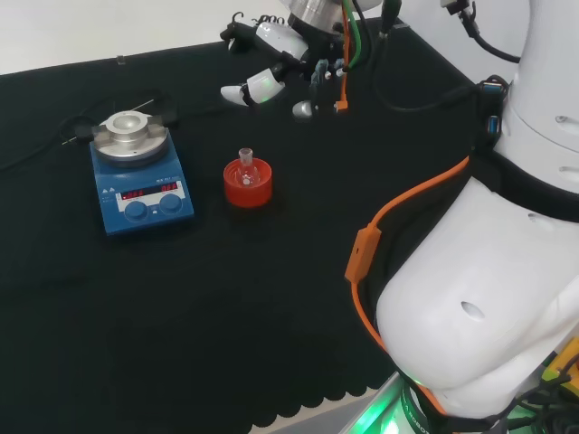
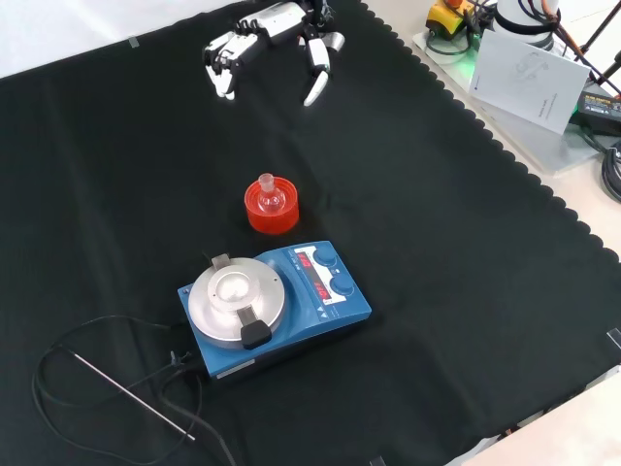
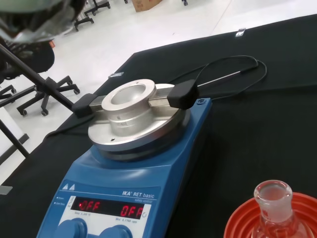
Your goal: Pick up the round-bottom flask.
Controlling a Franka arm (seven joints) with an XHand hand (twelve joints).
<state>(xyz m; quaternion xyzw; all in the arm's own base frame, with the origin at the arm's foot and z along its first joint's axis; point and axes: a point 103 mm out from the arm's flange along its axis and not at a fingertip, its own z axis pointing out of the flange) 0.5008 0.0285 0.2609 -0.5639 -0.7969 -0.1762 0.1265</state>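
On the head view, round-bottom flask [image 1: 245, 169] sits upright in its red ribbed stand [image 1: 247, 184]; hand [image 1: 271, 63] hangs at its 1 o'clock, well apart, fingers spread, empty. Front view: hand [image 2: 267, 27] at flask's 12 o'clock. Wrist view: flask neck beside blue hotplate [image 3: 124, 163]. Approach, grasp, lift all pending.

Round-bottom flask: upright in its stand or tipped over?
Upright. The round-bottom flask sits in the red ribbed stand with its neck pointing straight up; the hand is well away from it.
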